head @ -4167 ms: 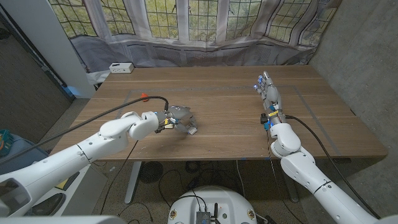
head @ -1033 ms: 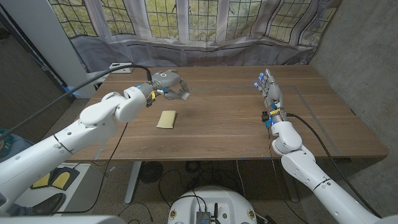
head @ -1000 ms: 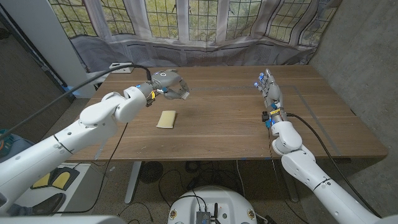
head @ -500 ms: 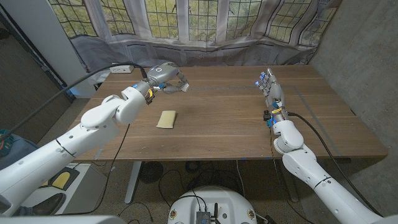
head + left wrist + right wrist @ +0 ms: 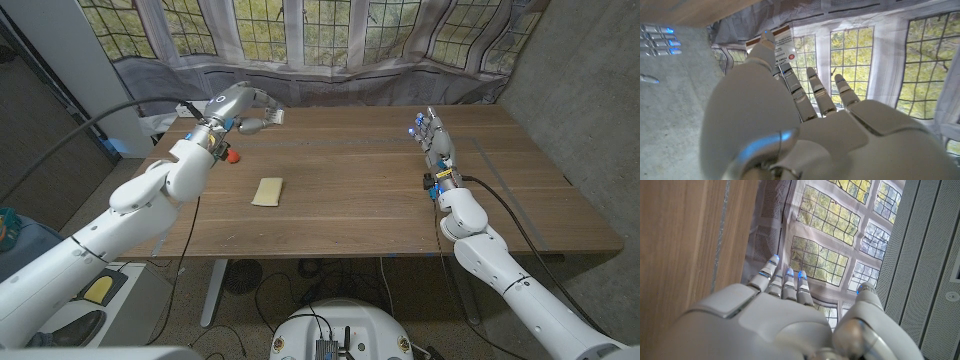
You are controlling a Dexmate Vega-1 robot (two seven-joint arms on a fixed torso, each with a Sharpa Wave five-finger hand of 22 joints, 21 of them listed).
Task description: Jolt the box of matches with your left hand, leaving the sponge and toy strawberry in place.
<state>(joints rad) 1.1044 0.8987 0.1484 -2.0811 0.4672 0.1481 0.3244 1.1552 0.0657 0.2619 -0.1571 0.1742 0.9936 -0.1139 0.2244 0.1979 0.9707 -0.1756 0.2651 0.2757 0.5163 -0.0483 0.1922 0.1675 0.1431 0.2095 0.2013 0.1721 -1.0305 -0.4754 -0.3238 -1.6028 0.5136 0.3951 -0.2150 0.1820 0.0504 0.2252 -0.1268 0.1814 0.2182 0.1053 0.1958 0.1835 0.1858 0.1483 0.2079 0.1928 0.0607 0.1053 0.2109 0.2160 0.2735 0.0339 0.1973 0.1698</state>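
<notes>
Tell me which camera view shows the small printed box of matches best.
The left wrist view: the small white-labelled box of matches shows its printed face, held by the left hand. In the head view it is too small to tell from that hand's fingers.

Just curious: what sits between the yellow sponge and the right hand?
Nothing: in the head view the table is bare between the sponge and the right hand.

Left hand (image 5: 805,125) grips a box of matches (image 5: 783,44) at its fingertips, windows beyond.
</notes>
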